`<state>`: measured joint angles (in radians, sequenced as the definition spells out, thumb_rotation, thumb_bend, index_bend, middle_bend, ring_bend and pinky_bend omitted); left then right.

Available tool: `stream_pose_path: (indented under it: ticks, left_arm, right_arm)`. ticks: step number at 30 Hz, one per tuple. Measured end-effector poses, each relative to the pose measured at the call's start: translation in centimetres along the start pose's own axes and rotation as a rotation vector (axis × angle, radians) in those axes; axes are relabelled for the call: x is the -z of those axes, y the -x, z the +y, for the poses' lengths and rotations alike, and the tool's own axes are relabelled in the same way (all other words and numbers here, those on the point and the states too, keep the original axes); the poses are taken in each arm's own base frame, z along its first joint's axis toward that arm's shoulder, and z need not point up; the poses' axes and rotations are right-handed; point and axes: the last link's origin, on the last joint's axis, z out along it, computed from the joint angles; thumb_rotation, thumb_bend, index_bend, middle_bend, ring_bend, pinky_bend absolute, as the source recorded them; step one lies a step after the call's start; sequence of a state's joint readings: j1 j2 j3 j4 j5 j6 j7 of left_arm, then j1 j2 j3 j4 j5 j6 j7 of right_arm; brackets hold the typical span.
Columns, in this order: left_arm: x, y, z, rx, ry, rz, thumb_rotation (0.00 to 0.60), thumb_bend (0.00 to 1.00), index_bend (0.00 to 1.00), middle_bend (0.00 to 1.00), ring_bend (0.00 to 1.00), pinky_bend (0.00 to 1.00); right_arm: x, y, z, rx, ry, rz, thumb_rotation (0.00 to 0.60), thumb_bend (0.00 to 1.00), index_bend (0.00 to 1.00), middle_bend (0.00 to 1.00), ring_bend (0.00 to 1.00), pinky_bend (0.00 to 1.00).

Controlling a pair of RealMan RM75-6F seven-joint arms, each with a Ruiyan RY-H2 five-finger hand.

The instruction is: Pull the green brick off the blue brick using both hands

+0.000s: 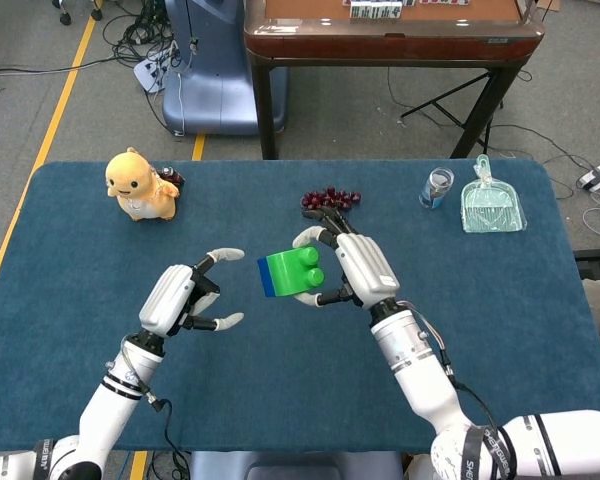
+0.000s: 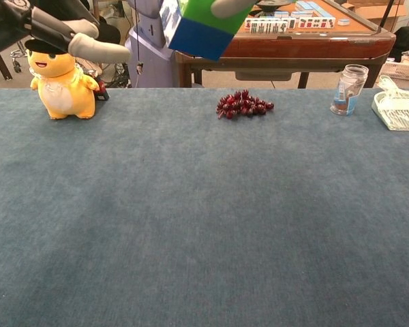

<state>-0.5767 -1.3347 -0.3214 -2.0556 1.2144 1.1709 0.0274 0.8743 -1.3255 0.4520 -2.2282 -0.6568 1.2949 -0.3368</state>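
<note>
The green brick sits pressed onto the blue brick, and my right hand holds the pair up above the middle of the table. In the chest view the joined bricks hang at the top edge, blue brick lowest and green brick above it, the hand mostly cut off. My left hand is open, its fingers spread toward the bricks a short way left of them. The left hand shows at the top left in the chest view, holding nothing.
A yellow plush toy stands at the back left of the blue table. A bunch of dark grapes lies at the back centre. A small jar and a clear green dustpan are at the back right.
</note>
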Motion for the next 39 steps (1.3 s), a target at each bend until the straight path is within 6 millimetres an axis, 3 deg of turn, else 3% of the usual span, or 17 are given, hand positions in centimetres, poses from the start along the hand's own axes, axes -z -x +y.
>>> stream_pose_path:
  ticks: [28,39]
  left_arm:
    - [-0.3,1.7,0.0,0.088,-0.027,0.02,0.6,0.1,0.36,1.0,1.0,1.0]
    - [-0.5,2.1,0.1,0.082,-0.029,0.054,0.6,0.1,0.6,1.0,1.0,1.0]
  right_arm:
    - [-1.0,3.4,-1.9,-0.049,-0.02,-0.051,0.6,0.0,0.58,0.14,0.0,0.19]
    - [-1.0,3.8,-2.0,-0.066,-0.025,-0.061,0.6,0.0,0.58,0.14,0.0,0.19]
